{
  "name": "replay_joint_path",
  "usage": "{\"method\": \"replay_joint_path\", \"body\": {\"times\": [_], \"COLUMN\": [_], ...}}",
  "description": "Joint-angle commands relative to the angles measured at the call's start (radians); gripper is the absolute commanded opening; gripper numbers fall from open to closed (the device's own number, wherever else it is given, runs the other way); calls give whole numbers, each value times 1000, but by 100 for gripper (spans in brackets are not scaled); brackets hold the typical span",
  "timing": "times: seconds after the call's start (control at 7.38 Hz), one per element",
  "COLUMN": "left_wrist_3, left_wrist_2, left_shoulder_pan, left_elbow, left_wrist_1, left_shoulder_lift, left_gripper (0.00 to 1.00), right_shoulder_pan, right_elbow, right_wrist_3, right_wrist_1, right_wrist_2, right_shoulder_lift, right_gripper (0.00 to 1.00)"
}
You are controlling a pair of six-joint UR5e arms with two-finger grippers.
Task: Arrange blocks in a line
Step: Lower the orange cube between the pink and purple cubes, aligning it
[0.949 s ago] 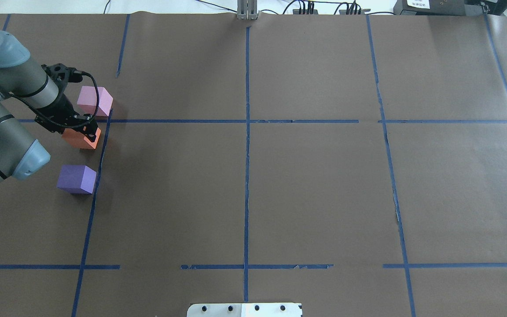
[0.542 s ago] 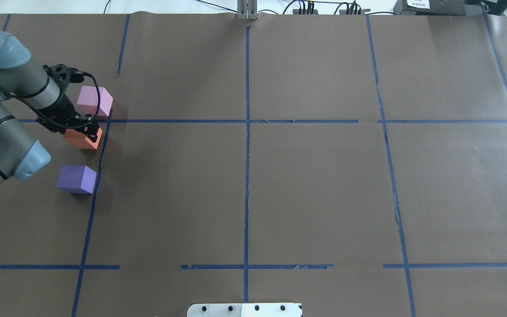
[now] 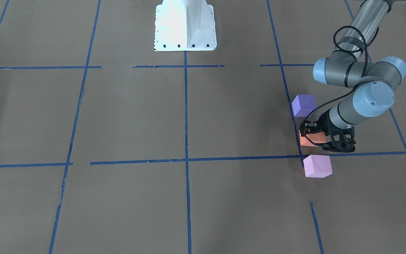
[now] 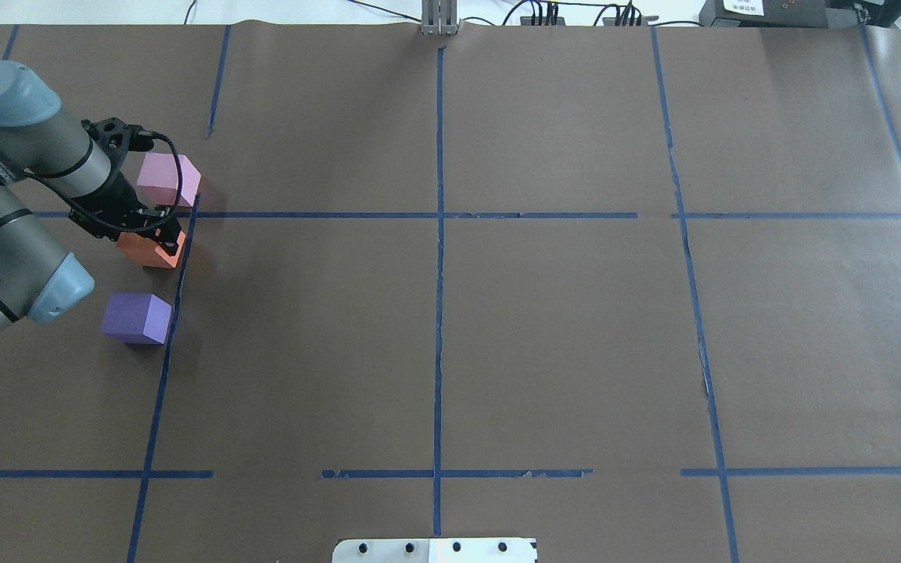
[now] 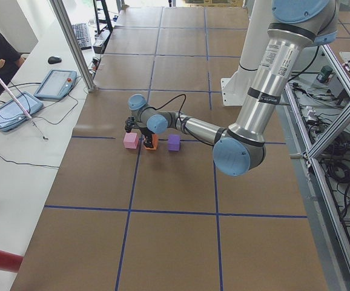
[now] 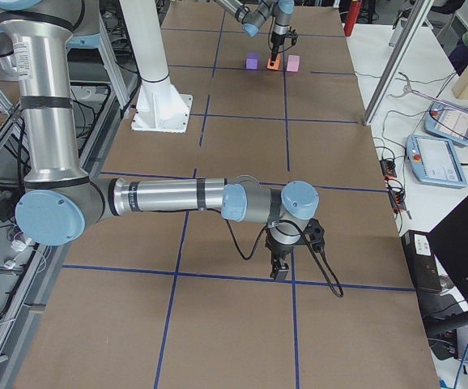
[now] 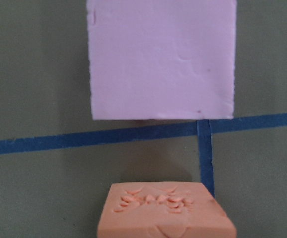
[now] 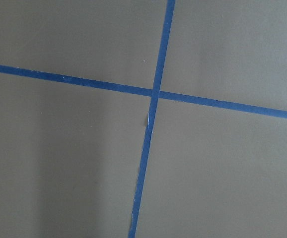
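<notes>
Three cubes stand in a row beside a blue tape line at the table's left. The pink-lilac block (image 4: 167, 178) is farthest, the orange block (image 4: 147, 250) in the middle, the violet-purple block (image 4: 136, 317) nearest. My left gripper (image 4: 159, 233) is shut on the orange block, low at the table. The front view shows the same gripper (image 3: 312, 135), the orange block (image 3: 306, 142), the purple block (image 3: 303, 105) and the pink block (image 3: 317, 166). The left wrist view shows the orange block (image 7: 166, 213) below the pink block (image 7: 161, 59). My right gripper (image 6: 280, 271) hangs over bare paper; I cannot tell its state.
Brown paper with a grid of blue tape lines (image 4: 439, 215) covers the table. The white robot base plate (image 3: 185, 26) sits at the near middle edge. A side bench with tablets (image 5: 54, 83) and cables runs along the far edge.
My left gripper and the orange block in it have shifted slightly to the right, toward the tape line. The pink and purple blocks have not moved.
</notes>
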Motion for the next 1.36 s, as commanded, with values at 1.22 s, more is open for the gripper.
{"method": "replay_joint_path", "body": {"times": [1.22], "left_wrist_3": [-99], "left_wrist_2": [-51], "left_shoulder_pan": [-10], "left_elbow": [-118], "left_wrist_1": [13], "left_shoulder_lift": [52], "left_gripper": [100], "right_shoulder_pan": [0], "right_elbow": [0], "right_wrist_3": [0], "right_wrist_1": [0], "right_wrist_2": [0], "right_shoulder_lift": [0], "right_gripper": [100]}}
